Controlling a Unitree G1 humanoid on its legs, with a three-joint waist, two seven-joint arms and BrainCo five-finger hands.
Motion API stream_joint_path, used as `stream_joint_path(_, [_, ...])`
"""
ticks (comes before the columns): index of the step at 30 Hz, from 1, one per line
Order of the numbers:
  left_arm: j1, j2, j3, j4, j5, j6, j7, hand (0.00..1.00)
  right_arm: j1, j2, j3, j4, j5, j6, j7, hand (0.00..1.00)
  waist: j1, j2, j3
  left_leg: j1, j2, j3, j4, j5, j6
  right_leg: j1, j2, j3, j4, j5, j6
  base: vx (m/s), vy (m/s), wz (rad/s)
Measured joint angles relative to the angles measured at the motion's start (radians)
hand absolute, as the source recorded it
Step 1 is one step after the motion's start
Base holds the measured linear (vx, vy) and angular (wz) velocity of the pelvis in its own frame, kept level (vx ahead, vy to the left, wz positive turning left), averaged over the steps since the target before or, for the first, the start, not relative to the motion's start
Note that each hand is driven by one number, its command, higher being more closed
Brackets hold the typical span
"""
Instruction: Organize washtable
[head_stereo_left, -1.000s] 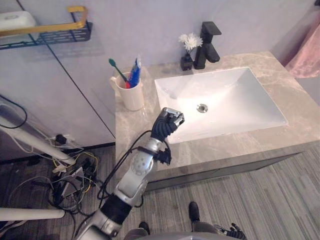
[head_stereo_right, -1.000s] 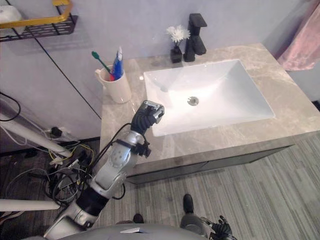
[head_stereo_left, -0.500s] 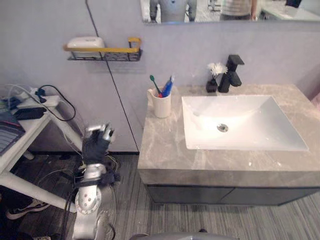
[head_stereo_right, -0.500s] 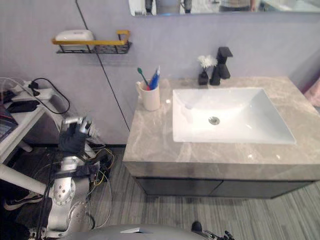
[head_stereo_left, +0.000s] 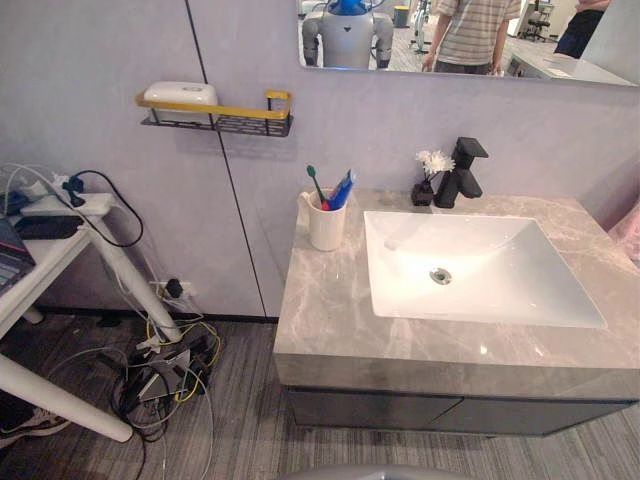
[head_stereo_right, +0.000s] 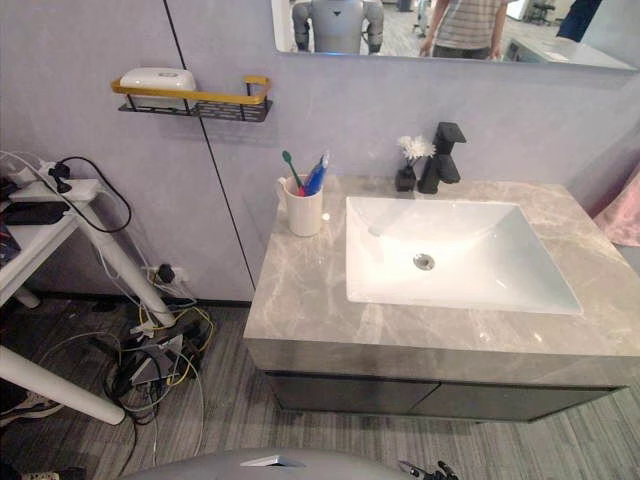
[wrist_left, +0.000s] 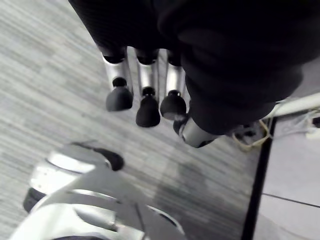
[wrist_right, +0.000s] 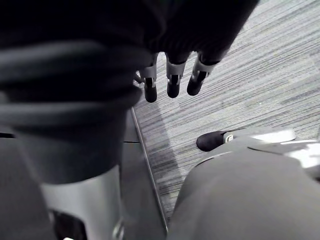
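The washtable (head_stereo_left: 330, 320) is a grey marble counter with a white sink (head_stereo_left: 480, 270) set in it. A white cup (head_stereo_left: 325, 222) holding a toothbrush and a blue tube stands at the counter's back left corner. A small dark vase with white flowers (head_stereo_left: 428, 180) sits beside the black faucet (head_stereo_left: 462, 170) behind the sink. My left hand (wrist_left: 142, 85) hangs over the grey floor, fingers straight and holding nothing. My right hand (wrist_right: 172, 75) also hangs over the floor, fingers relaxed and empty.
A wall shelf (head_stereo_left: 215, 118) with a yellow rail carries a white soap box (head_stereo_left: 180, 95). A white side table (head_stereo_left: 50, 230) with a power strip stands at the left, with a tangle of cables (head_stereo_left: 165, 360) on the floor below. A mirror (head_stereo_left: 470, 40) hangs above the faucet.
The camera has tilted up, so the mirror shows. My left arm, raised by the counter's left edge before, has dropped down to hang over the floor.
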Motion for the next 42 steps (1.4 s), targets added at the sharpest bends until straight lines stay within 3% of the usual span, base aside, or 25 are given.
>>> stream_joint_path(4, [-0.008, -0.005, 0.022, 0.045, 0.001, 0.043, -0.074, 0.00, -0.011, -0.003, -0.024, 0.023, -0.011, 0.018, 0.016, 0.00, -0.001, 0.009, 0.002, 0.015, -0.001, 0.021, -0.011, 0.000, 0.000, 0.000, 0.002, 0.020, 0.001, -0.001, 0.001, 0.05, 0.016, -0.15])
stream_joint_path(8, [-0.041, 0.009, -0.022, 0.071, 0.038, 0.054, -0.117, 0.00, -0.009, -0.006, -0.024, 0.025, -0.012, 0.022, 0.035, 0.00, -0.003, 0.018, 0.011, 0.019, -0.002, 0.022, -0.011, 0.000, 0.000, -0.001, 0.000, 0.020, 0.011, -0.005, 0.003, 0.01, 0.002, -0.01])
stream_joint_path(16, [-0.061, 0.051, -0.215, 0.073, 0.061, 0.052, -0.128, 0.00, -0.009, -0.008, -0.024, 0.026, -0.010, 0.036, 0.039, 0.00, -0.006, 0.015, 0.021, 0.028, -0.002, 0.023, -0.015, -0.001, 0.001, -0.010, -0.001, 0.020, 0.034, -0.022, 0.002, -0.02, 0.001, 0.00])
stream_joint_path(27, [-0.094, 0.089, -0.261, 0.102, 0.079, 0.053, -0.101, 0.00, -0.015, -0.009, -0.028, 0.025, -0.009, 0.036, 0.040, 0.00, -0.006, 0.004, 0.022, 0.001, -0.008, 0.048, -0.021, -0.004, 0.003, -0.055, -0.002, 0.049, 0.033, -0.017, 0.010, 0.03, 0.012, -0.05])
stream_joint_path(31, [-0.167, 0.110, -0.280, 0.099, 0.078, 0.047, -0.101, 0.00, -0.064, -0.009, -0.051, 0.024, -0.006, 0.036, 0.040, 0.00, -0.007, -0.013, 0.089, -0.104, -0.010, 0.048, 0.085, -0.040, 0.013, -0.131, -0.009, 0.068, 0.060, -0.007, 0.018, -0.01, 0.014, -0.03])
stream_joint_path(33, [-0.210, 0.119, -0.301, 0.098, 0.077, 0.045, -0.101, 0.00, -0.089, -0.006, -0.071, 0.023, 0.005, 0.036, 0.038, 0.00, -0.006, -0.013, 0.117, -0.177, -0.009, 0.054, 0.156, -0.067, 0.022, -0.179, -0.013, 0.084, 0.066, 0.010, 0.025, -0.10, 0.051, -0.17])
stream_joint_path(36, [-0.266, 0.120, -0.304, 0.099, 0.077, 0.034, -0.101, 0.00, -0.146, 0.001, -0.070, 0.017, 0.032, 0.033, 0.037, 0.00, -0.004, -0.034, 0.142, -0.268, -0.007, 0.133, 0.224, -0.095, 0.042, -0.285, -0.010, 0.172, 0.045, 0.105, 0.039, -0.16, 0.107, -0.76])
stream_joint_path(38, [-0.291, 0.115, -0.294, 0.081, 0.076, 0.029, -0.098, 0.00, -0.167, 0.007, -0.044, 0.001, 0.032, 0.032, 0.036, 0.00, 0.003, -0.036, 0.151, -0.284, 0.009, 0.233, 0.229, -0.094, 0.073, -0.346, 0.020, 0.201, -0.017, 0.308, 0.051, -0.23, 0.053, -1.34])
stream_joint_path(39, [-0.290, 0.099, -0.282, 0.077, 0.076, 0.027, -0.097, 0.00, -0.175, 0.005, -0.040, -0.010, 0.034, 0.032, 0.037, 0.00, 0.003, -0.018, 0.165, -0.282, 0.036, 0.260, 0.219, -0.091, 0.084, -0.355, 0.034, 0.187, 0.007, 0.314, 0.051, 0.03, 0.042, -1.12])
stream_joint_path(40, [-0.290, 0.080, -0.248, 0.056, 0.074, 0.025, -0.095, 0.00, -0.181, -0.002, -0.065, -0.025, 0.041, 0.032, 0.037, 0.00, -0.017, 0.001, 0.176, -0.264, 0.043, 0.282, 0.199, -0.085, 0.095, -0.394, 0.047, 0.130, 0.219, 0.155, -0.023, 0.28, 0.031, -0.53])
stream_joint_path(41, [-0.289, 0.077, -0.242, 0.051, 0.068, 0.022, -0.095, 0.00, -0.180, -0.005, -0.068, -0.019, 0.041, 0.038, 0.034, 0.00, -0.017, 0.010, 0.179, -0.242, 0.043, 0.298, 0.186, -0.082, 0.098, -0.412, 0.052, 0.107, 0.351, 0.054, -0.059, 0.69, -0.018, -0.61])
stream_joint_path(42, [-0.260, 0.069, -0.218, 0.019, 0.056, 0.021, -0.098, 0.00, -0.164, -0.003, -0.070, -0.015, 0.041, 0.035, 0.033, 0.00, -0.009, 0.007, 0.174, -0.200, 0.045, 0.349, 0.173, -0.075, 0.104, -0.404, 0.049, 0.040, 0.606, -0.098, -0.101, 0.61, -0.092, -0.54])
